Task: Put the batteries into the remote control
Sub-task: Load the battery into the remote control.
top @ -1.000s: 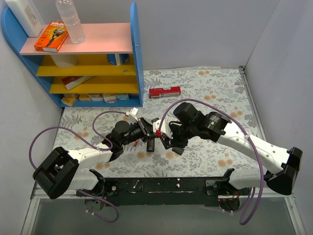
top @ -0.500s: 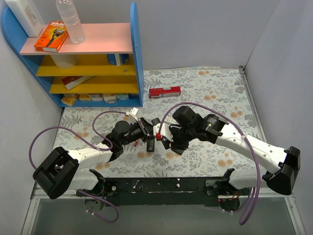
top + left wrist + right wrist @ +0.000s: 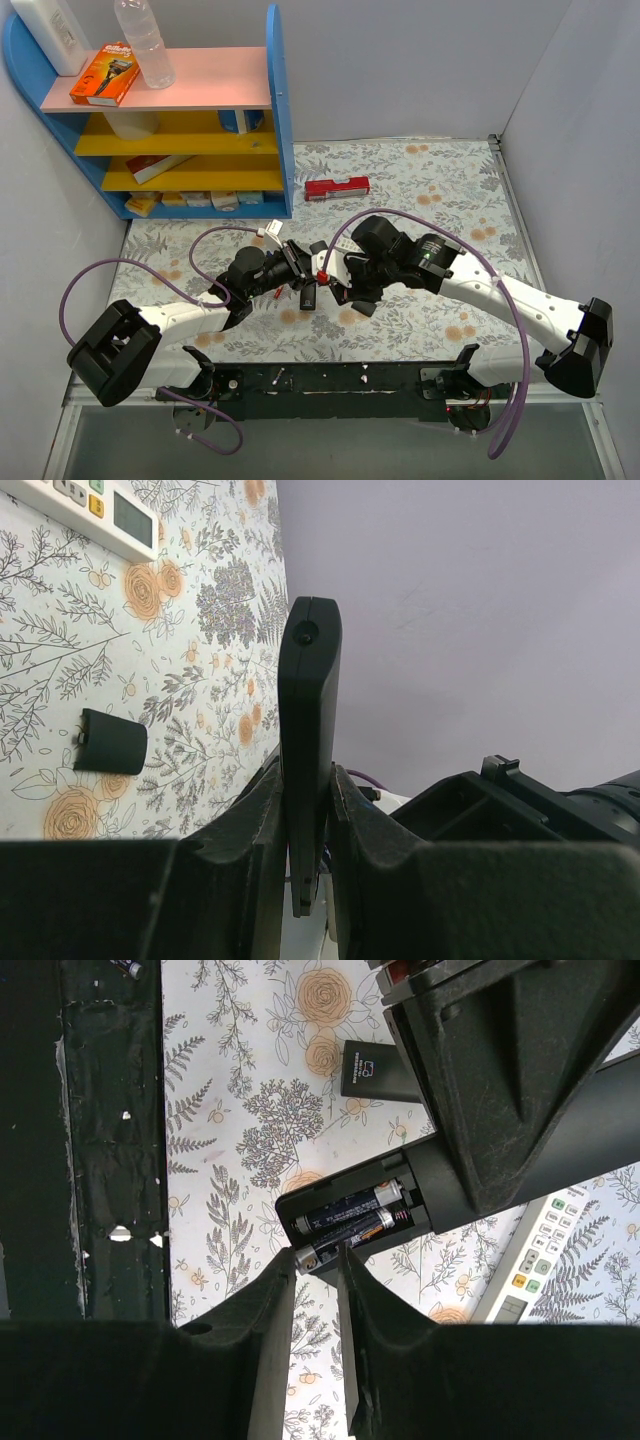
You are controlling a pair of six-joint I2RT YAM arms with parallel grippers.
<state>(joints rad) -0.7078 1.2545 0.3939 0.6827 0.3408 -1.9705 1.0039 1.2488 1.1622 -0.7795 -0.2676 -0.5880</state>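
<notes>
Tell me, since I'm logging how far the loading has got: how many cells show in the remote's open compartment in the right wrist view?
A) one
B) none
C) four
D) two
D: the right wrist view shows two batteries side by side in the open bay of the remote control, which the left gripper clamps.

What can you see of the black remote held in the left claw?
The remote is a plain matte black bar, plastic by its look, clamped by the left claw and held above the table, edge-on to that wrist camera. Its back is open: two batteries lie side by side in the compartment. The right claw has its fingertips around the outer battery's end.
</notes>
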